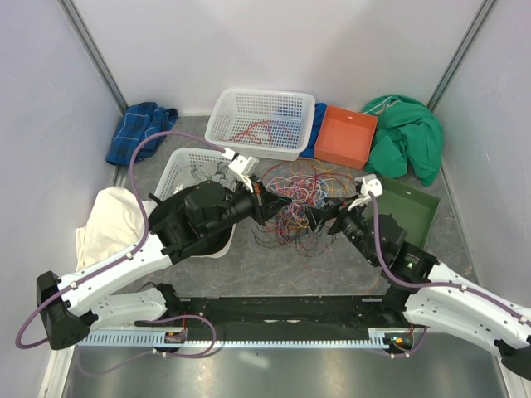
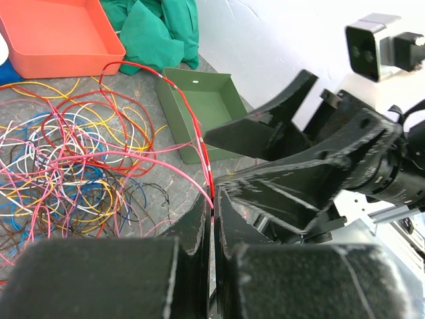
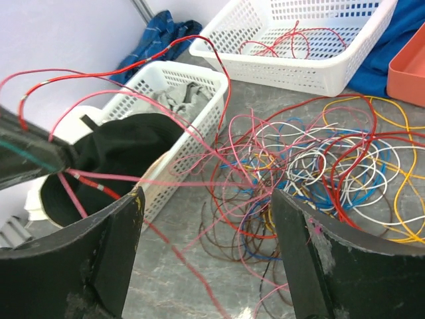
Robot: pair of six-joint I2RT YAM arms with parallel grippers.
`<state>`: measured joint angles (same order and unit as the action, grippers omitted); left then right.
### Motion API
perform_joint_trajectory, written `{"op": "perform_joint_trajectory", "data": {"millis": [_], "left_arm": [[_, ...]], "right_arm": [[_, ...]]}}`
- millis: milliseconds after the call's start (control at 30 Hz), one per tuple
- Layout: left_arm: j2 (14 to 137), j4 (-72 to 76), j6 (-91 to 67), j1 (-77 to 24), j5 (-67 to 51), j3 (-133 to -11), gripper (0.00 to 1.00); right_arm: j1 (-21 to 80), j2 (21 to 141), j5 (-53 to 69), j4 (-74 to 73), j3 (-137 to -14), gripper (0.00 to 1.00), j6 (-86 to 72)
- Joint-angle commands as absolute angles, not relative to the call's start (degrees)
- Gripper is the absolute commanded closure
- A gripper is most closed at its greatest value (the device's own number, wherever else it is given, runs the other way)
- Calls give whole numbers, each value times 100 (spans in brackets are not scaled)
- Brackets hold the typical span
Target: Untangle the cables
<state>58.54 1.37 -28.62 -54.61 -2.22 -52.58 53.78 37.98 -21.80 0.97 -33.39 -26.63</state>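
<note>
Red cable (image 2: 206, 167) pinched between the left fingers (image 2: 191, 229).

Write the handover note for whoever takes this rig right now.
Left claw: shut on a red cable drawn up out of the tangle.
Right claw: open, holding nothing, facing that strand.
Tangle: lies between the near white basket and the green tray.
Done: a few red strands lie in the far white basket.
Left: most cables are knotted together.
</note>
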Motion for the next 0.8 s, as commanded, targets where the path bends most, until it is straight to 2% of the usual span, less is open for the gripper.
{"op": "perform_joint_trajectory", "data": {"millis": [0, 67, 100, 133, 167, 233, 267, 300, 767], "left_arm": [[5854, 176, -2725, -5458, -413, -5247, 98], [5827, 176, -2733, -5458, -439, -5221, 98], [5827, 176, -2742, -5458, -439, -5186, 98], [5801, 167, -2742, -5458, -431, -5177, 98], [5775, 167, -2742, -5458, -413, -5133, 98], [5722, 141, -2742, -5458, -352, -5098, 98], [5661, 88, -2733, -5458, -325, -5080, 98], [5617, 62, -2716, -5449, -273, -5063, 98], [5361, -264, -2628, -5458, 246, -4781, 98]], "right_arm": [[5379, 4437, -2277, 632, -3770, 20, -2286], [5370, 4744, -2303, 711, -3840, 29, -2268], [5379, 4824, -2285, 816, -3858, 44, -2259], [5370, 4895, -2268, 861, -3893, 50, -2233], [5370, 4974, -2276, 896, -3920, 64, -2232], [5370, 4992, -2346, 914, -4016, 81, -2198], [5370, 4931, -2390, 905, -4051, 96, -2189], [5370, 4878, -2460, 818, -4087, 100, -2171], [5379, 3332, -3322, -544, -4948, 100, -1696]]}}
